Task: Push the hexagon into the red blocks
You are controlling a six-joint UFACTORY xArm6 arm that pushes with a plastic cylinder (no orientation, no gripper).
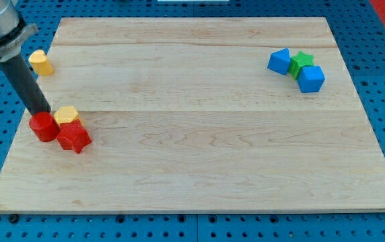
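Rod contact is located at the table's left side, where my tip is set against the far edge of the red cylinder; no fingers are fitted to the arm, so no open or closed state can be told. The yellow hexagon is seated just right of the tip, touching the red cylinder and the red star-shaped block in front of it, while a second yellow block is placed well apart at the far left edge. At the far right, a green star is held between two blue blocks, well apart from the red group.
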